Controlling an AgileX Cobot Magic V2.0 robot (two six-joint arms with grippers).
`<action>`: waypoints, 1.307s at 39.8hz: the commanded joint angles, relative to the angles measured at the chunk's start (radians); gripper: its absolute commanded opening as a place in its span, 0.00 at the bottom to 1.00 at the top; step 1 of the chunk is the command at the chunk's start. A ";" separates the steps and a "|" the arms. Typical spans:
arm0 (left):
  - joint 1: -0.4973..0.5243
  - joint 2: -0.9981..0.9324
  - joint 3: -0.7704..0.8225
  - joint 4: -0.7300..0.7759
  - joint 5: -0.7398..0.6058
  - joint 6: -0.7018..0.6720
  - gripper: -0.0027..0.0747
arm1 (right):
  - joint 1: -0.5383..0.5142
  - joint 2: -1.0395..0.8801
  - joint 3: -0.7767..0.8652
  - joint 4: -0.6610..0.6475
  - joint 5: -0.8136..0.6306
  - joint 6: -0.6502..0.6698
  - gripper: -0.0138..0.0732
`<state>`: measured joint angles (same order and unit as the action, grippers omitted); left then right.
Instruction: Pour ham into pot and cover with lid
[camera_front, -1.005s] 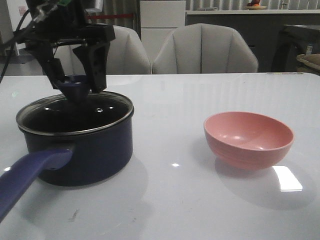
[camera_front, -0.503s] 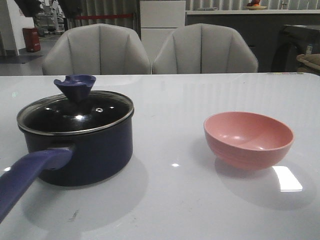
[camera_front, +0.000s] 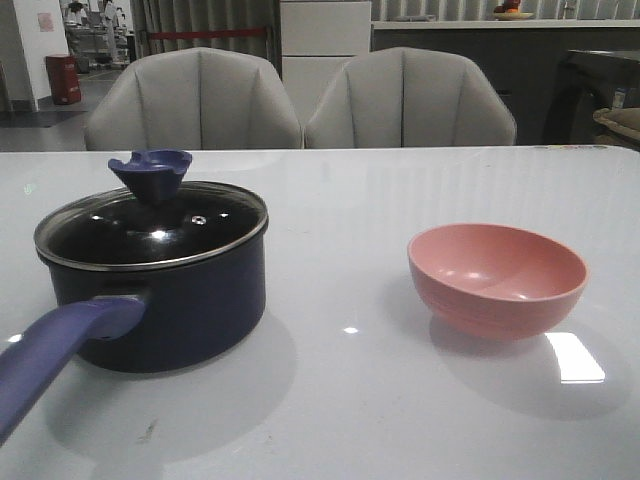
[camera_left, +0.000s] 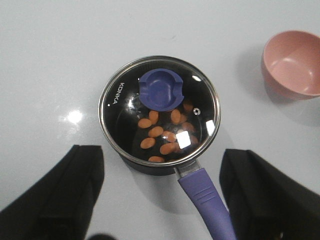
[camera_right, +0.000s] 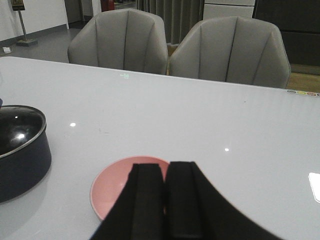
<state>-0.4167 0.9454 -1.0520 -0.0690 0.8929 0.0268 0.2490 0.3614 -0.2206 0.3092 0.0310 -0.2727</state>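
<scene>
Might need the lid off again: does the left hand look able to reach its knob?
Probably yes. The left hand is open above the lid, with nothing covering the knob.

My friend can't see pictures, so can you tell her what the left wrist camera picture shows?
A dark pot sits on a white table with its glass lid on, and orange ham pieces show through the glass. The pot's purple handle points toward the camera between the left hand's two open black fingers. An empty pink bowl sits apart from the pot.

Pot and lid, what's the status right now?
Left gripper open above, right gripper shut, both empty. Lid seated on pot, ham inside. Pink bowl empty, nothing obstructing.
</scene>
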 joint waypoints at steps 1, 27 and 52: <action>-0.007 -0.167 0.102 -0.021 -0.177 0.000 0.71 | 0.002 0.005 -0.027 0.002 -0.068 -0.008 0.32; -0.007 -0.897 0.602 -0.004 -0.372 0.002 0.20 | 0.002 0.005 -0.027 0.002 -0.068 -0.008 0.32; -0.007 -0.897 0.624 0.047 -0.421 0.004 0.19 | 0.002 0.005 -0.027 0.002 -0.068 -0.008 0.32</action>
<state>-0.4167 0.0330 -0.4210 -0.0509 0.5926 0.0325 0.2490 0.3614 -0.2206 0.3092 0.0310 -0.2727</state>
